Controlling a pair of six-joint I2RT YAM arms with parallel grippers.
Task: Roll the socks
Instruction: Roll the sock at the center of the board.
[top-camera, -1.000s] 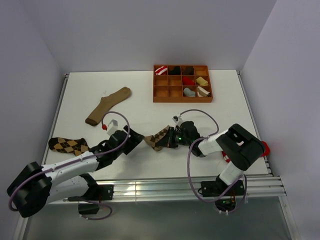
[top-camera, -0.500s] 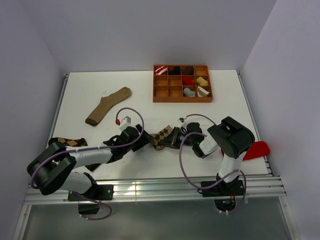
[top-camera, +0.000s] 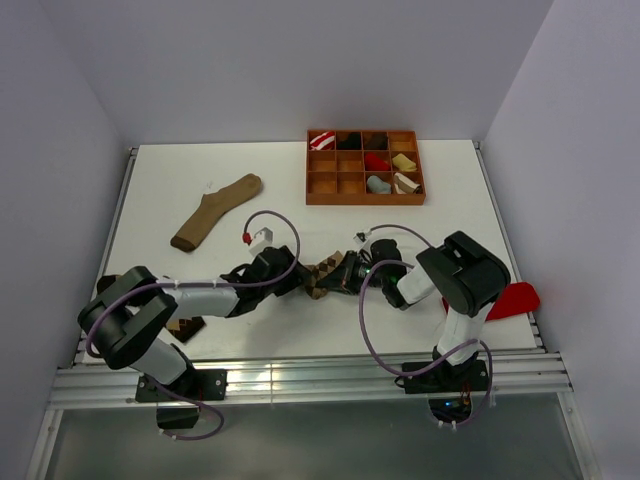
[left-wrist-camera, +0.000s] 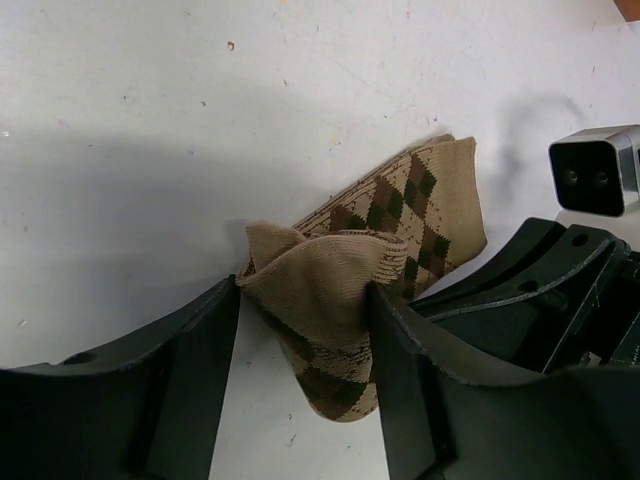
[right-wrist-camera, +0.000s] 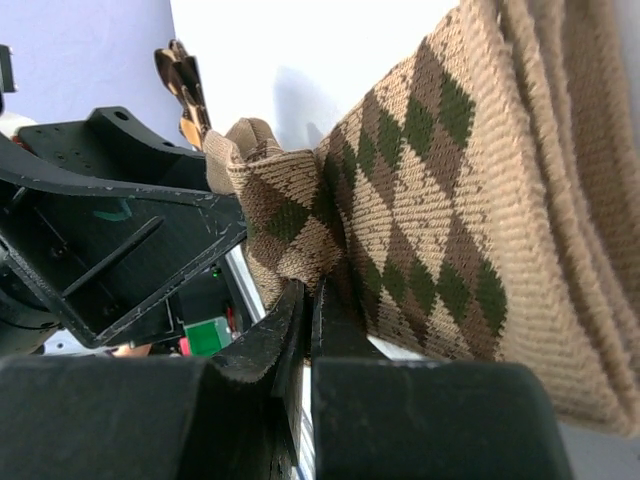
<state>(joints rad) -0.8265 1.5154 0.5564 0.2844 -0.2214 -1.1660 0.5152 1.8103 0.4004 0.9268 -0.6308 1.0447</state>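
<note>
The lighter argyle sock (left-wrist-camera: 400, 210) lay on the white bench (top-camera: 150, 180), about midway between the left and right edges and nearer the near edge than the far one. Both my hands met on it. My left hand (left-wrist-camera: 305, 295) came at it from the left, low over the bench. One end of the sock was folded up into a soft hump, and that hump filled the gap between my two left fingers (left-wrist-camera: 190, 380), touching the inner face of each, so the hand was closing on the fold. The rest of the sock stretched flat beyond the fold, diamond pattern up, toward my right hand (top-camera: 345, 272). That hand had its fingers pressed almost together, with only a thin edge of the same sock nipped between them. From its wrist view the fabric rose away from the tips in loose ridges.

The darker argyle sock (top-camera: 186, 326) lay toward the near-left corner, mostly hidden beneath my left arm. A long plain tan sock (top-camera: 215, 212) lay slantwise on the left half of the bench, well apart from both hands. A wooden tray (top-camera: 365, 200) of small compartments sat by the far edge, right of centre, several of its cells holding rolled bundles. Something flat and red (top-camera: 515, 298) showed at the right edge behind my right arm; I could not tell what it was.
</note>
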